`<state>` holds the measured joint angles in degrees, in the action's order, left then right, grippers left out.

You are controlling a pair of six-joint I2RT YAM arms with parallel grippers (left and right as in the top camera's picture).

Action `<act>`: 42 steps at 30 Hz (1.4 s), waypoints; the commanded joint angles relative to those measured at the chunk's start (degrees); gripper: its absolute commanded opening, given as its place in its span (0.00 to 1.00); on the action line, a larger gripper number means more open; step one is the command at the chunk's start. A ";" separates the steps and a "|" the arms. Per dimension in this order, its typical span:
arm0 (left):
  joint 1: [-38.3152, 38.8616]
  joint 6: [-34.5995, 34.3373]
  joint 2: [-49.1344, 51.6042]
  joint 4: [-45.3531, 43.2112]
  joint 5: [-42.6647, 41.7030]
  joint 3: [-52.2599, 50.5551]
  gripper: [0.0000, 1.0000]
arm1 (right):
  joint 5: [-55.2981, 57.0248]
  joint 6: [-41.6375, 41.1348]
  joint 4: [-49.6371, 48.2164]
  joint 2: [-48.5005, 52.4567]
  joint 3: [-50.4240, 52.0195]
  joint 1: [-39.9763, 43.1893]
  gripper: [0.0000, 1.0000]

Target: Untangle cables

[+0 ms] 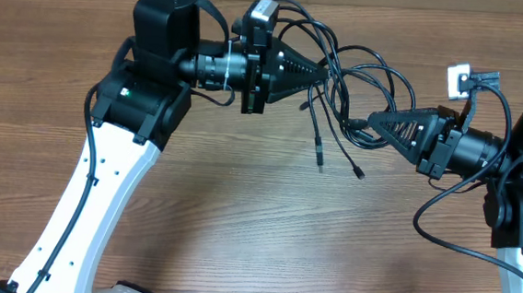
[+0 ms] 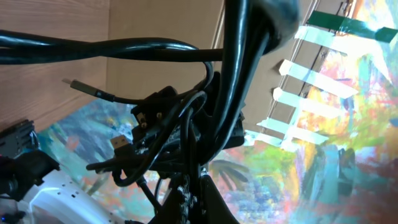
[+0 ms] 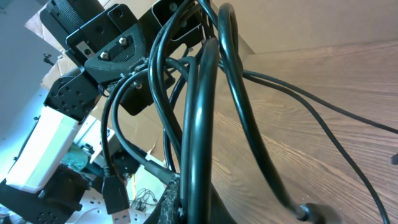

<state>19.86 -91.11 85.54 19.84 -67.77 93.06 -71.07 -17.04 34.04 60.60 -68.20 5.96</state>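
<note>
From overhead, both arms meet over the wooden counter (image 1: 238, 219) with the cables (image 1: 357, 75) strung between them. The left gripper (image 1: 320, 74) points right, its jaws closed tight on the top of the tangle. The right gripper (image 1: 370, 125) points left, jaws pinched shut on a strand at the lower edge of the same bundle. The loops fan out above and between the two tips. Two loose ends trail down toward the near side, one plug (image 1: 320, 158) beside another plug (image 1: 359, 175).

The overhead view can't show how the cords cross, but the wrist views come close. The left wrist camera shows thick black strands sweeping across the lens, with a silver-tipped connector (image 2: 74, 84) sticking out to the left. Behind it is a colourful painted backdrop (image 2: 329, 137), unseen from above. The right wrist camera looks up along several parallel cords rising to the left gripper's black body. A flat USB plug (image 3: 117, 198) dangles at lower left, and single strands run off across the wood grain. Neither wrist view shows its own fingertips clearly.
</note>
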 commanded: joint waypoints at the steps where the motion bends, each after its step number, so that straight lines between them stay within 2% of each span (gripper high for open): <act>1: -1.86 -1.75 0.07 -0.83 -1.09 0.85 0.04 | 2.73 1.05 0.20 -0.46 -0.48 0.26 0.04; 14: -3.02 -5.70 0.07 -2.01 0.33 0.85 0.04 | 4.17 1.09 0.90 -0.46 -0.48 0.26 0.04; 17: -4.13 -2.23 0.07 -3.98 -1.97 0.85 0.04 | 4.17 1.95 0.90 -0.46 -0.48 0.26 0.04; 20: -5.29 4.61 0.07 -4.26 -4.35 0.85 0.07 | 4.17 2.14 0.81 -0.46 -0.48 0.26 0.04; 22: -5.33 12.11 0.07 -4.24 -5.42 0.85 0.13 | 4.17 2.14 0.74 -0.46 -0.48 0.26 0.04; 25: -5.25 22.64 0.07 -4.24 -7.48 0.85 0.35 | 4.17 2.16 0.37 -0.46 -0.48 0.26 0.04; 28: -5.22 29.29 0.07 -4.24 -9.64 0.85 0.59 | 4.20 2.14 -0.37 -0.46 -0.48 0.26 0.04; 32: -5.22 34.69 0.07 -4.00 -10.51 0.85 0.84 | 4.15 2.12 -1.11 -0.46 -0.50 0.26 0.04; 36: -5.20 36.85 0.07 -3.80 -10.43 0.85 0.91 | 4.15 2.10 -1.16 -0.46 -0.50 0.26 0.04; 42: -3.45 42.05 0.07 -0.66 -10.21 0.85 0.89 | 4.17 1.16 -2.32 -0.46 -0.50 0.26 0.04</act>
<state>15.16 -54.98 85.58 17.82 -76.95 93.06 -66.63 -15.66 32.93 60.60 -68.20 6.00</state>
